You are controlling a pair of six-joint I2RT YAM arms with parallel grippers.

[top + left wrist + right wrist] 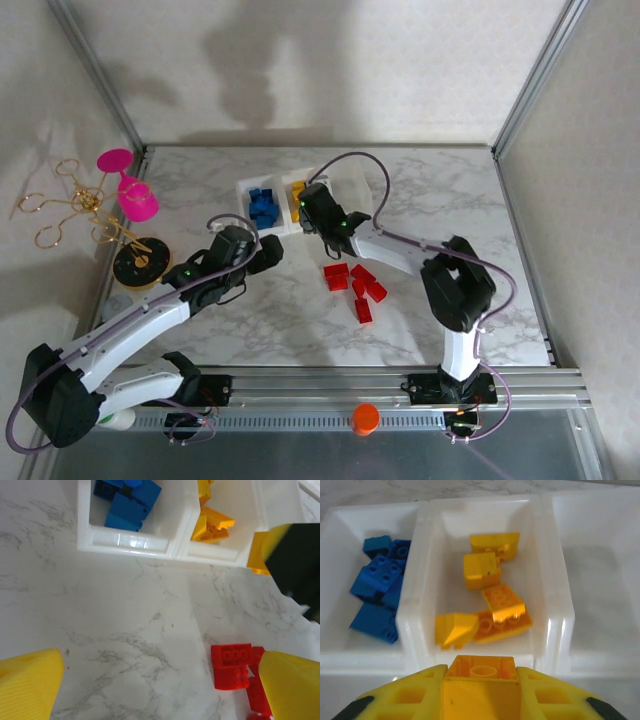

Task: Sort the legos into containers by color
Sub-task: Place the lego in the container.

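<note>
The yellow brick [480,672] gripped by the right pincer [480,695] should be brought fully past the near wall of the middle bin [551,595] before release; the left pincer [160,690] is held open.

"Where's the open ground, then?"

"The desk [460,200] right of the red bricks [355,283] is bare marble. So is the strip between the bins [130,542] and the left pincer [160,680], whose jaws gape wide. The right-hand bin [600,565] lies open too."

"And what's in the way?"

"The right pincer [312,203] hangs over the front of the middle bin [485,507], clamped on a yellow brick [480,672]. Its arm [400,250] slants across just beside the red bricks. A pink goblet [130,190] and a black disc [140,265] crowd the left edge."
</note>
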